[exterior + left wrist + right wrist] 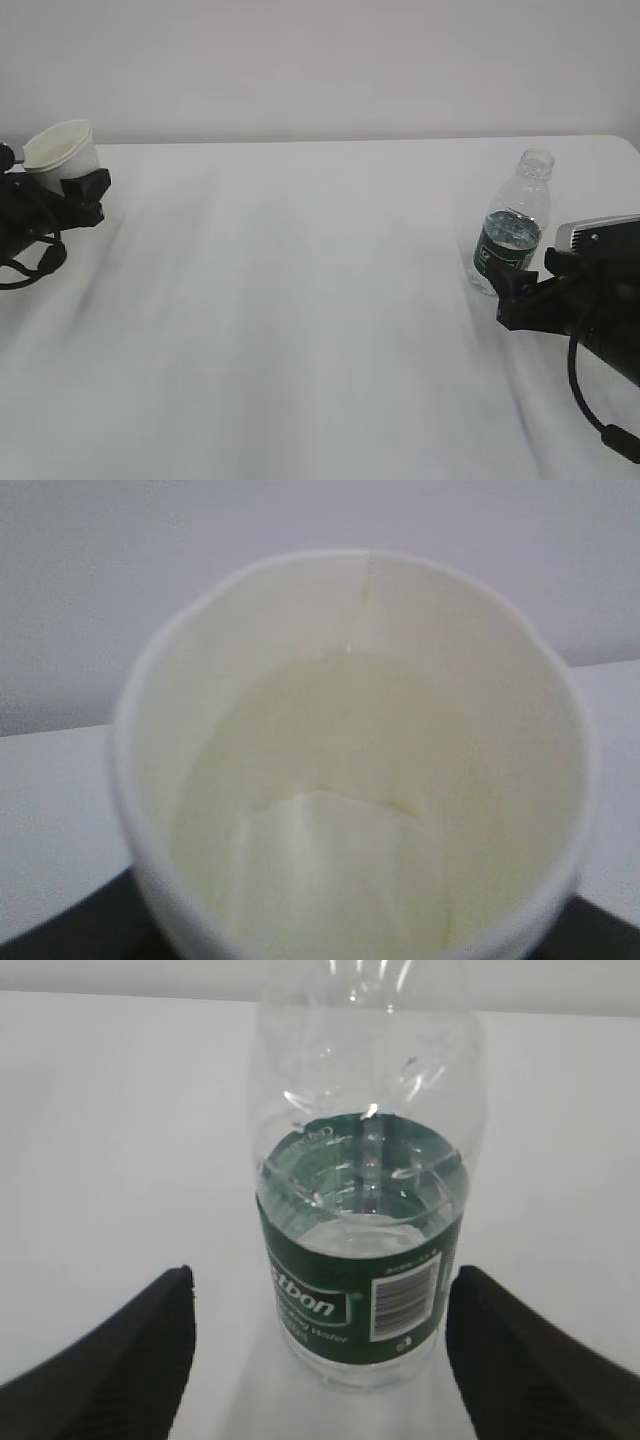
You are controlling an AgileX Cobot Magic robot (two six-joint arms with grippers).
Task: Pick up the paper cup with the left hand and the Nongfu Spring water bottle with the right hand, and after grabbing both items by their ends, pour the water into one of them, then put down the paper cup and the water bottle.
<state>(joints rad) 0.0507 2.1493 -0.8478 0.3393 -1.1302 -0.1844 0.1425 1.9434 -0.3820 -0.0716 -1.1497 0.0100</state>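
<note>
Right gripper point(318, 1360) jaws apart straddling the water bottle point(362, 1250) upright on the table point(300, 300), part-full, thin slick plastic, best squeezed gently at label band; beyond, left gripper point(75, 190) clamped low on light crushable paper cup point(62, 152), tilted.

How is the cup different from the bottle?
The paper cup is white and you cannot see through it; the water bottle is clear with a green label. The cup is tilted and held by the left pincer; the bottle stands upright on the table, between the right pincer's open jaws. Both have open tops.
</note>
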